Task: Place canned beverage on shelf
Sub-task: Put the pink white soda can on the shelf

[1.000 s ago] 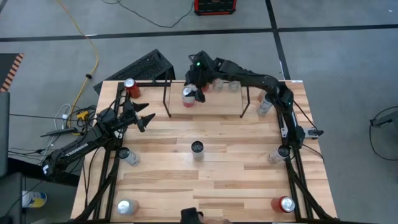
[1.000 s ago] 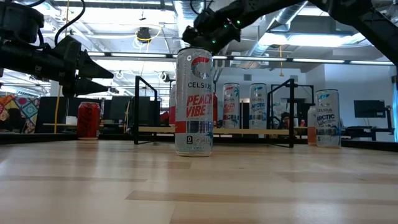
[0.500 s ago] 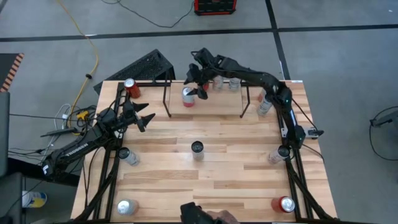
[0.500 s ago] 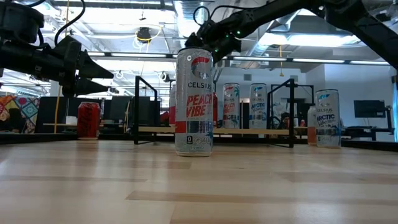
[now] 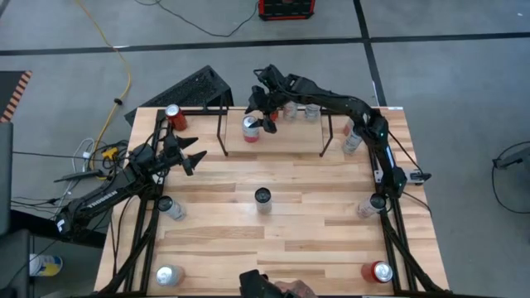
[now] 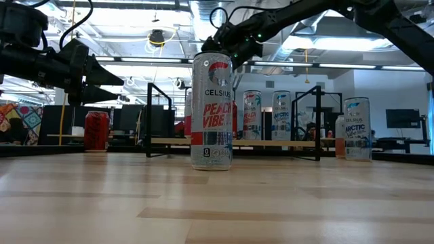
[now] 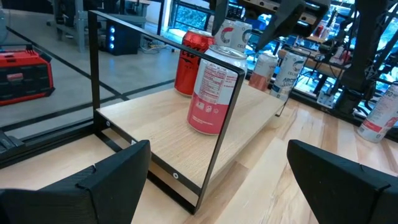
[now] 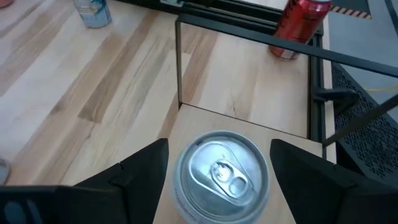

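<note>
A red-and-white canned beverage (image 5: 251, 127) stands upright on the shelf's light wood board (image 5: 286, 139), near the shelf's left end. My right gripper (image 5: 263, 111) hovers open just above and behind it. In the right wrist view its two fingers (image 8: 140, 180) stand on either side of the can's silver top (image 8: 221, 174) without touching it. Three more cans (image 5: 290, 110) (image 5: 312, 112) stand farther along the shelf. My left gripper (image 5: 186, 157) waits open at the table's left, pointing level toward the shelf (image 7: 186, 134).
A tall can (image 5: 262, 197) stands at the table's middle and fills the low view (image 6: 212, 112). A red can (image 5: 173, 115) stands at the far left corner. Other cans (image 5: 168, 207) (image 5: 354, 136) (image 5: 378, 271) line the side rails. A person's hand (image 5: 273, 288) shows at the near edge.
My right gripper has rolled about its own pointing line above the can on the shelf and sunk slightly, then held still. The can has stayed upright in its place on the board.
</note>
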Available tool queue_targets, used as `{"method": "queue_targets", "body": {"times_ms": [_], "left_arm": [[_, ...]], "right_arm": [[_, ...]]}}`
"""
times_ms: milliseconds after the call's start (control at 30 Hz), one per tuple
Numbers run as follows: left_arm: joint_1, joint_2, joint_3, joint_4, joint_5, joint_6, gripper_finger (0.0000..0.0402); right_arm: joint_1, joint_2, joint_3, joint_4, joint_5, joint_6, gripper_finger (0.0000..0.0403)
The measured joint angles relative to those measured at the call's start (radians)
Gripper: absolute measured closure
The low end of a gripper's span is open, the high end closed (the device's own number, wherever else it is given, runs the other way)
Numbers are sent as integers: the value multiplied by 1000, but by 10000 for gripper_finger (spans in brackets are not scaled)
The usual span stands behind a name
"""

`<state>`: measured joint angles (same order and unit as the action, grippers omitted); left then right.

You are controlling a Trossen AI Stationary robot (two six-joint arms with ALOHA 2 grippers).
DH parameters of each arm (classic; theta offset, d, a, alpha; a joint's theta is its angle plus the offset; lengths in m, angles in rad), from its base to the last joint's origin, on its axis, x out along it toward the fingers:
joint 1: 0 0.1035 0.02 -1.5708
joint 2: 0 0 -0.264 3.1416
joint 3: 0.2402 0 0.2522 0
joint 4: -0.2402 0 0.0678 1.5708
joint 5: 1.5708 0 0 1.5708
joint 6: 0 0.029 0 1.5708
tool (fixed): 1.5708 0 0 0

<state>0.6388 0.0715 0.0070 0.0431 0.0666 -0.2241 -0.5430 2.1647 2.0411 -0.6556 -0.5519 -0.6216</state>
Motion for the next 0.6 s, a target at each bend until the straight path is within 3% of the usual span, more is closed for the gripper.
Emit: {"method": "queue_targets", "body": {"times_ms": [600], "left_arm": [[0, 0, 0, 0, 0, 0, 38]], "right_arm": [[13, 0, 0, -27, 57, 19, 97]]}}
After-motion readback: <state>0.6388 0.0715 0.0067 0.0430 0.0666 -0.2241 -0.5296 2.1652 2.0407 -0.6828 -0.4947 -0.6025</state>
